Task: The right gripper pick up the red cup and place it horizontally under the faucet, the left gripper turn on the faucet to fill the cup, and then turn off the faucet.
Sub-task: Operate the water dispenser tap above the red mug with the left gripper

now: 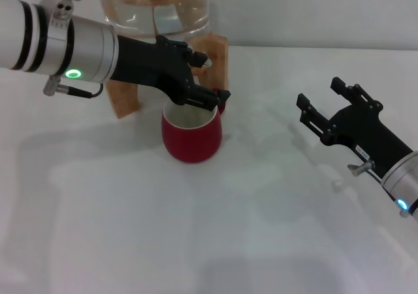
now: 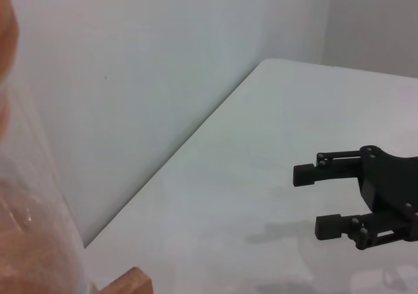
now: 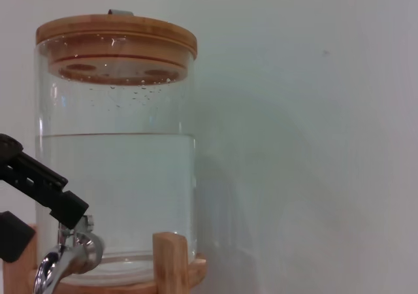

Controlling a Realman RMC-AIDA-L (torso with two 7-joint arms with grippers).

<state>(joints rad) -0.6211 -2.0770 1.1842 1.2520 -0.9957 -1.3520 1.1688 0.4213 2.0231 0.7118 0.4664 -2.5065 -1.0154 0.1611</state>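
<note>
The red cup (image 1: pixel 191 136) stands upright on the white table (image 1: pixel 261 228), just in front of the wooden stand (image 1: pixel 124 98) and below the faucet (image 3: pixel 68 258), so your placing step looks done. The left gripper (image 1: pixel 206 78) reaches across the cup's rim to the faucet lever; whether its 2 fingers are clamped on the lever or merely beside it I cannot tell. The right gripper (image 1: pixel 320 101) sits well apart on the robot's right, fingers spread with nothing between them.

To work the lever well, you want it seated squarely between the left fingers, a slow turn, and the arm kept off the cup's rim so the cup is not nudged out from under the spout. Watch the fill and shut off before it nears the brim.

Only the right wrist view shows you the chrome spout, the glass jar (image 3: pixel 117 176) more than half full and its bamboo lid (image 3: pixel 116 29). The head view alone shows the cup. The left wrist view shows only the edge of the jar, part of its wooden stand and the right gripper open
</note>
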